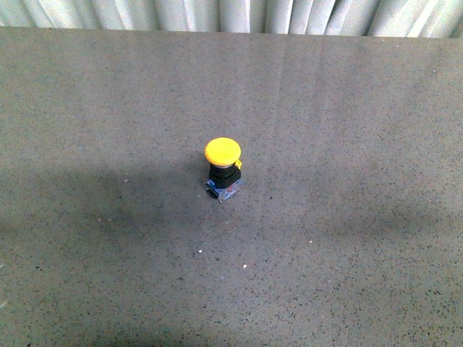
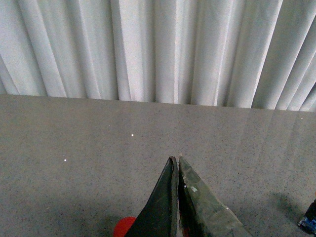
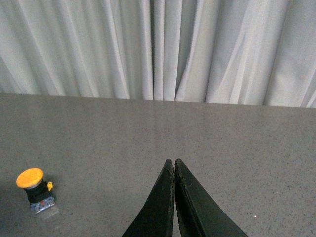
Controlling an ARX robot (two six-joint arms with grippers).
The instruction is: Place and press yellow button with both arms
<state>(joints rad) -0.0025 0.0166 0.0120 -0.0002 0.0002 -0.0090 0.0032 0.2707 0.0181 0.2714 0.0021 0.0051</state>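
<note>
The yellow button [image 1: 223, 168] stands upright in the middle of the grey table, with a round yellow cap, a black collar and a clear-blue base. It also shows in the right wrist view [image 3: 33, 189], off to one side of my right gripper [image 3: 174, 161], which is shut and empty above the table. My left gripper [image 2: 176, 159] is shut and empty too. A dark and blue bit at the edge of the left wrist view [image 2: 310, 219] may be the button's base. Neither arm shows in the front view.
The grey speckled table [image 1: 347, 108] ends at a pleated white curtain [image 1: 231, 14] at the back. A red round thing [image 2: 123, 227] shows partly behind my left gripper's fingers; I cannot tell what it is.
</note>
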